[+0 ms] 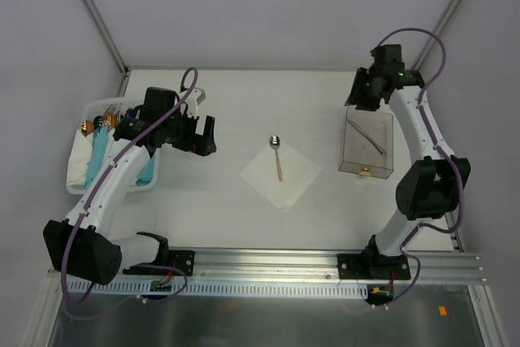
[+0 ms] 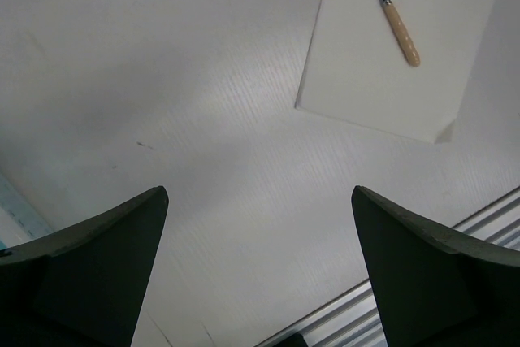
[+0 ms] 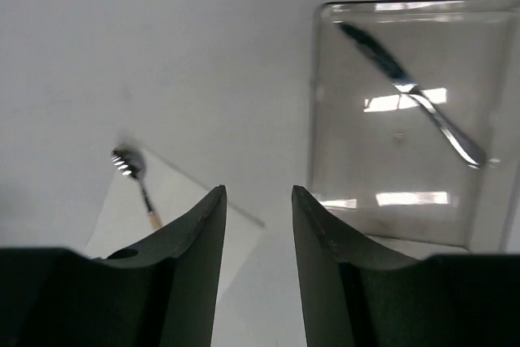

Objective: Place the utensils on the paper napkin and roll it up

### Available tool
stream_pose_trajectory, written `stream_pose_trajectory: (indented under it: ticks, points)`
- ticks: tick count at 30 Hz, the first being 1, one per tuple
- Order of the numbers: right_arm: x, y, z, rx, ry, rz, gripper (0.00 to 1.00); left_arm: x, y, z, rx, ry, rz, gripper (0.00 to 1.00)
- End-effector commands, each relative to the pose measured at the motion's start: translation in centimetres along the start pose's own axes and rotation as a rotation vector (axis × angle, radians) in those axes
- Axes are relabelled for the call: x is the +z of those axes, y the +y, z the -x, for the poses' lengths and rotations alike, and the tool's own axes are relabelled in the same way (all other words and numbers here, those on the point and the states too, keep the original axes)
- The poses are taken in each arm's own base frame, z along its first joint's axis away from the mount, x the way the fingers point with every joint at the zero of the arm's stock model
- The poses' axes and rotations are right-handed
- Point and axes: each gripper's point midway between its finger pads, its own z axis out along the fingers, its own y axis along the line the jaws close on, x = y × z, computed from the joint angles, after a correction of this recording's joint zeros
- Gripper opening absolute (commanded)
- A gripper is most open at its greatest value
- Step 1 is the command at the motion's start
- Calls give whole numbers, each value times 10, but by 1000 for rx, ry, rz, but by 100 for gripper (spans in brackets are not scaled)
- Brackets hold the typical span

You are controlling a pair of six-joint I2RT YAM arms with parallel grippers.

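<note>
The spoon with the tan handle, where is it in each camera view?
Top external: spoon at centre, on the napkin.
Left wrist: spoon at top right, bowl cut by the top edge.
Right wrist: spoon left of centre, mid-height.
Shared landmark: the white napkin under it.

White table (image 1: 219, 209), pretty plain. On the right there's a clear tray (image 1: 346, 152) with a small brassy knob-looking thing (image 1: 365, 173) at its near end, can't tell what that is. On the far left sits a white bin (image 1: 96, 105) with light-blue bundles (image 1: 101, 150) in it, plus some white cloth beside them. A metal rail (image 1: 268, 261) runs along the near edge, and slanted frame posts (image 1: 93, 14) stand at the back corners.
</note>
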Motion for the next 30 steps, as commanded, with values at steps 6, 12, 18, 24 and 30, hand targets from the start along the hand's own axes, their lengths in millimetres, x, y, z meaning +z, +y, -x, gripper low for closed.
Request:
stream_pose_trajectory:
  ticks: [6, 12, 18, 24, 30]
  points:
    - [9, -143, 4, -147, 191, -399, 39, -8, -19, 2, 81, -3, -119, 99]
    - [56, -173, -22, -91, 268, -425, 55, -4, -17, 0, 76, 23, -117, 99]
    - [78, -205, -38, -50, 319, -468, 58, -4, -13, -8, 84, 44, -100, 99]
    - [98, -219, -48, -38, 341, -485, 58, 2, -16, -14, 72, 75, -126, 99]
    - [117, -220, -59, -32, 378, -441, 57, 4, -12, -22, 83, 108, -122, 99]
